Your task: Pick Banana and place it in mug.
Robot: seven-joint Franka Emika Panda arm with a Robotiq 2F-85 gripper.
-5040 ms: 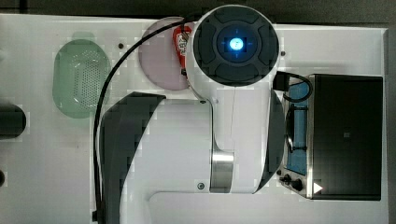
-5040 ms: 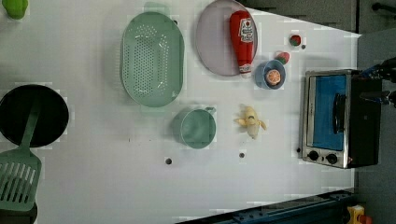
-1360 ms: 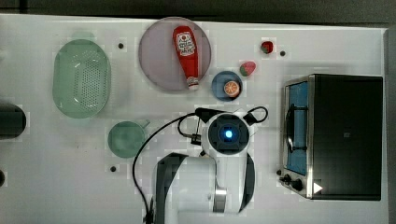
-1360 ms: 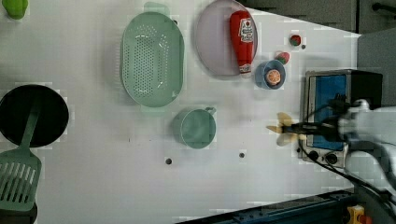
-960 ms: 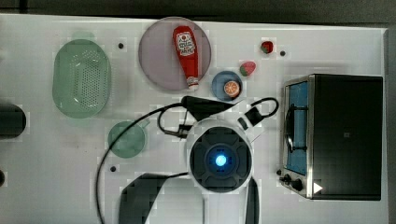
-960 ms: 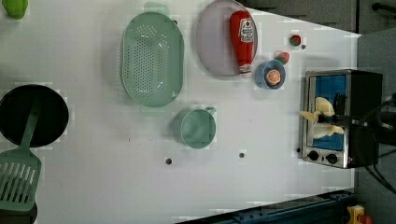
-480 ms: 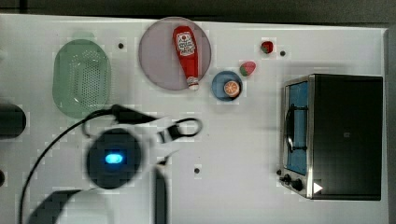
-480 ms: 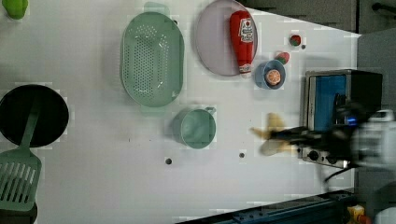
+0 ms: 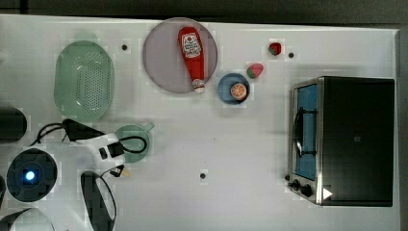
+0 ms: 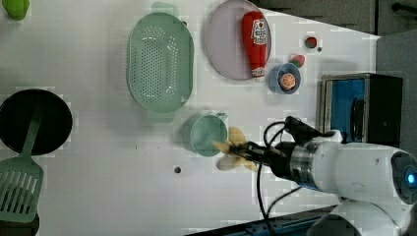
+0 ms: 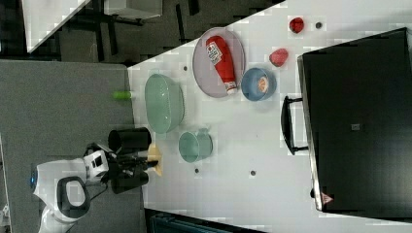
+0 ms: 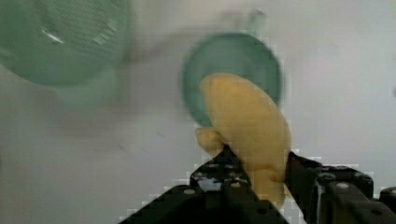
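The top view looks straight down on the worktop [image 9: 240,144]; the left view looks steeply down from slightly nearer, oven [image 10: 361,105] at 3 o'clock; the right view stands farther back, obliquely; the wrist view hangs close above the mug [image 12: 233,70], which all four share.

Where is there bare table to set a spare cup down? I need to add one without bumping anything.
The widest bare stretch lies between the mug and the oven, below the blue bowl in the top view. It is crowded along the top view's upper edge: basket, plate with ketchup bottle, bowl.
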